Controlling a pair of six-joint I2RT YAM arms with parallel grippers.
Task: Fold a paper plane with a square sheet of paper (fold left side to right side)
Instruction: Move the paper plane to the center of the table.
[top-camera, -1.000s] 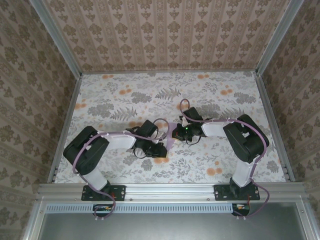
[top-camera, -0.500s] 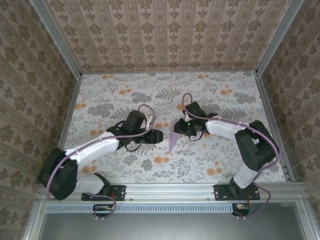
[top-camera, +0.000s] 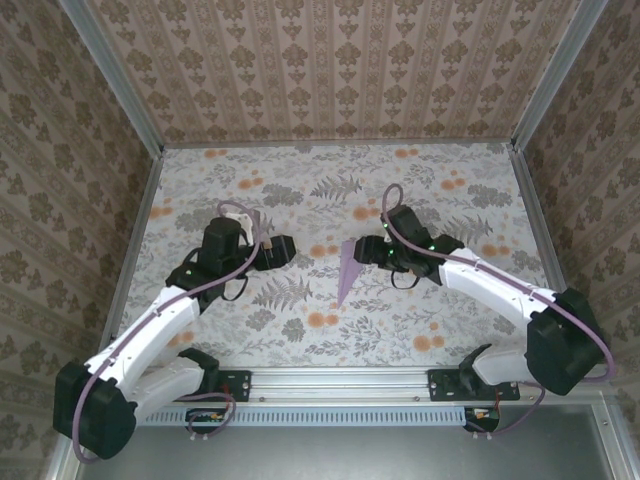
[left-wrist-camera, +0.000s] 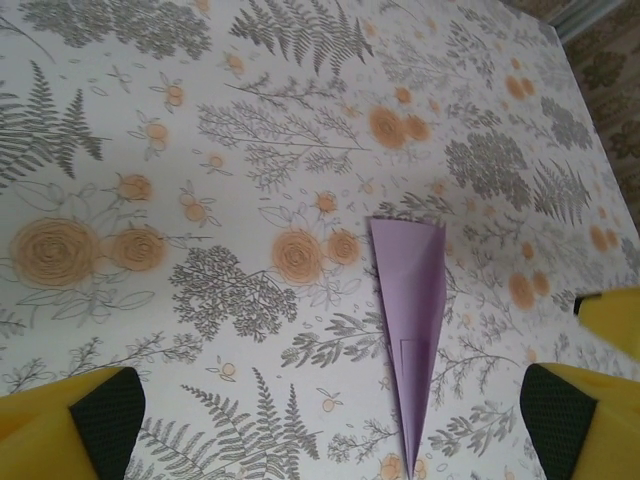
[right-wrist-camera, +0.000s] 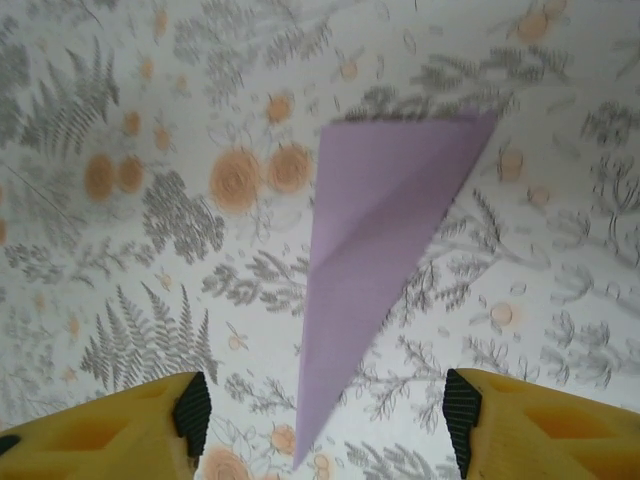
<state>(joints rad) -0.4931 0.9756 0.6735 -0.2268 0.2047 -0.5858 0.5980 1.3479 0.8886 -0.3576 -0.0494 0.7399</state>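
Observation:
The paper plane (top-camera: 348, 270) is a narrow pale lilac dart lying loose on the flowered tablecloth, its point toward the near edge. My left gripper (top-camera: 287, 249) stands open to its left, well apart from it. In the left wrist view the plane (left-wrist-camera: 410, 320) lies beyond the yellow fingers (left-wrist-camera: 95, 415) of the left gripper (left-wrist-camera: 330, 420). My right gripper (top-camera: 363, 252) is open just right of the plane's wide end. The right wrist view has the plane (right-wrist-camera: 370, 250) ahead of the right gripper (right-wrist-camera: 325, 420), with the black pads (right-wrist-camera: 192, 408) wide apart and touching nothing.
The flowered tablecloth (top-camera: 250, 200) covers the whole table. Patterned walls with metal rails (top-camera: 135, 250) close it in on three sides. The arm bases sit on the rail at the near edge (top-camera: 340, 382).
Both grippers have opened and let go of the plane. The left arm has drawn back to the left and the right arm has shifted back right. The plane now lies free.

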